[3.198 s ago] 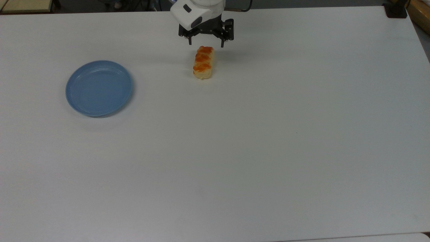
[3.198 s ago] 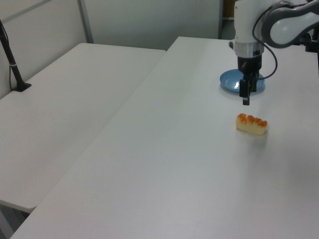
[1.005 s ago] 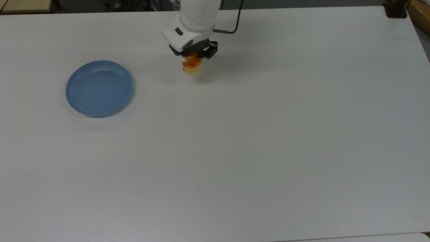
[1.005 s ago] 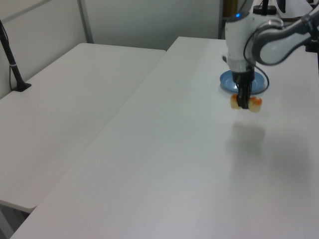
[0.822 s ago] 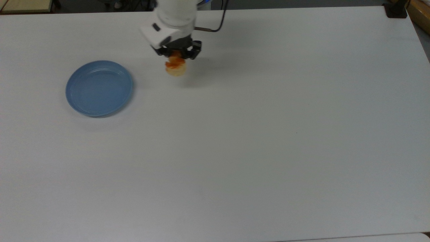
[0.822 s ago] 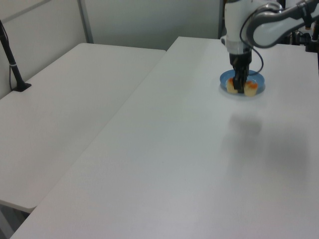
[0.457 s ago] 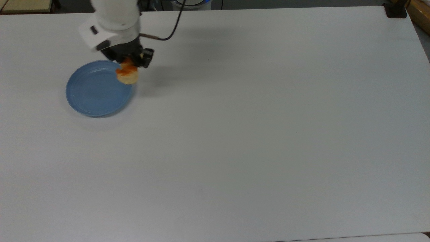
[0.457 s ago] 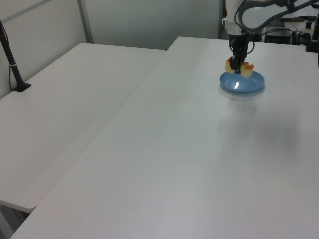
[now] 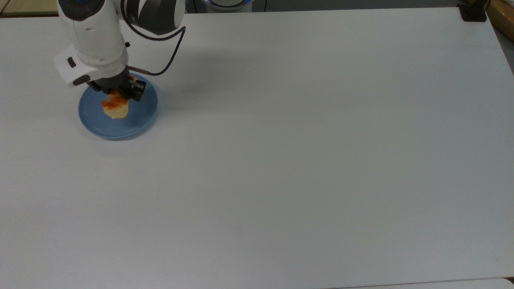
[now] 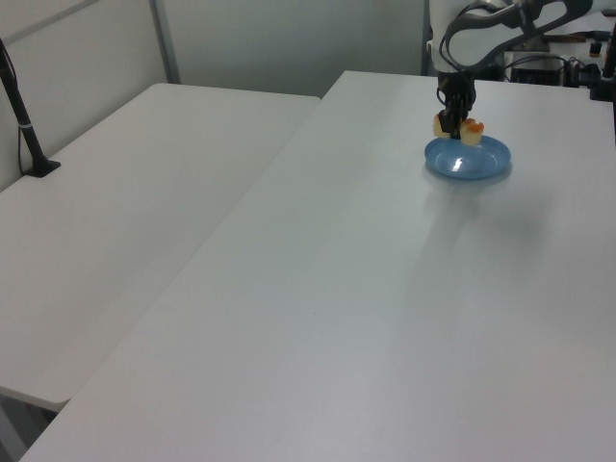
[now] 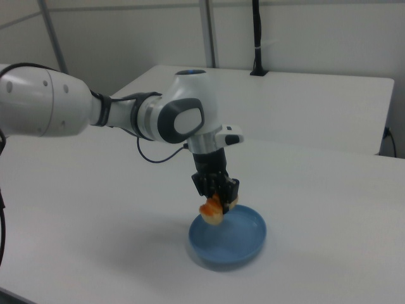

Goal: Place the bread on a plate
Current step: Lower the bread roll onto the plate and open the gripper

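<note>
Gripper (image 9: 117, 93) (image 10: 455, 119) (image 11: 217, 194): fingers clamped on the bread (image 9: 115, 107) (image 10: 469, 130) (image 11: 211, 209), gripping its middle, ends protruding either side.
Bread: held above the plate (image 9: 138, 116) (image 10: 469, 161) (image 11: 243, 240), not resting on it.
Plate: far left of the table (image 9: 301, 140) in the top view.

Arm bent downward, gripper (image 9: 117, 96) pointing straight down, fingers clamped on the bread

No readable text, labels, brands or numbers anywhere.
</note>
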